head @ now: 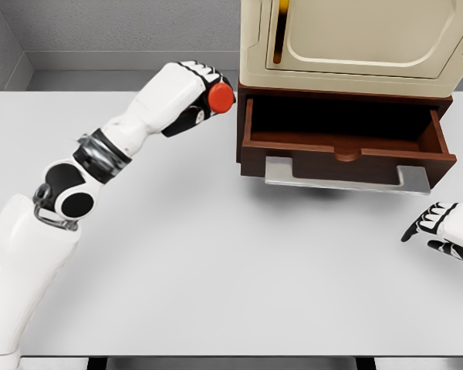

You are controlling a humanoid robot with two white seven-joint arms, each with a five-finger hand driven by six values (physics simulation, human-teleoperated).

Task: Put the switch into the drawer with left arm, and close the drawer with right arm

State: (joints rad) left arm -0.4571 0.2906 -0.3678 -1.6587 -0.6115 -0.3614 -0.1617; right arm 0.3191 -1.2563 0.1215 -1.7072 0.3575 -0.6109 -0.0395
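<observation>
My left hand (pixel 202 96) is raised above the table, fingers curled around the switch (pixel 221 97), whose round red end pokes out toward the right. It hovers just left of the cabinet's brown drawer (pixel 347 146), which stands pulled open with a dark, seemingly bare inside. My right hand (pixel 436 227) rests low at the right edge of the picture, in front of and below the drawer's right corner, fingers relaxed and holding nothing.
A cream cabinet (pixel 355 38) with a rounded door sits above the drawer at the back right. A grey metal plate (pixel 339 179) juts out beneath the drawer front. The white table (pixel 216 262) spreads across the foreground.
</observation>
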